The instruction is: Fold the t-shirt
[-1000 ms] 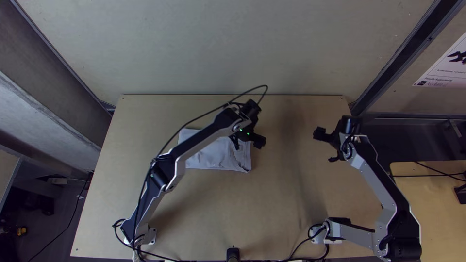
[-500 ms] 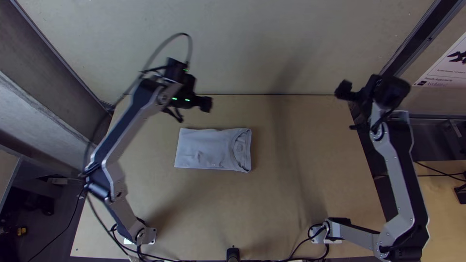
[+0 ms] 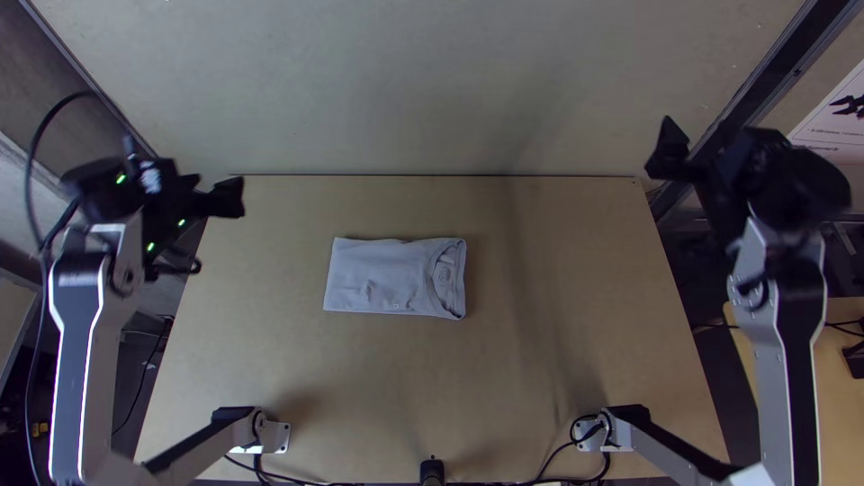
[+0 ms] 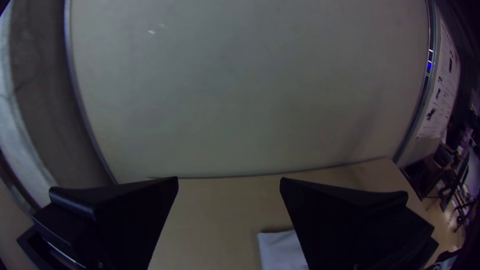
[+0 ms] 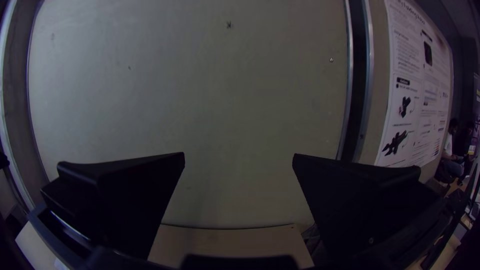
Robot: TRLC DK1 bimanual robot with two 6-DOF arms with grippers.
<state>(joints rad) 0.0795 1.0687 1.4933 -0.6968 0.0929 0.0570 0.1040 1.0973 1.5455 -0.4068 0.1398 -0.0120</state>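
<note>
Since the shirt [image 3: 387, 279] lies folded into a compact, flat rectangle on the table [image 3: 549, 360], your job looks finished; your left gripper [image 4: 229, 178] and right gripper [image 5: 238, 153] gape empty, with probably no fold remaining.

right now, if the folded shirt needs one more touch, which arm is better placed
Probably the left: in the top view its open gripper is nearer the folded shirt, while the right gripper, also open, hangs farther off.
</note>
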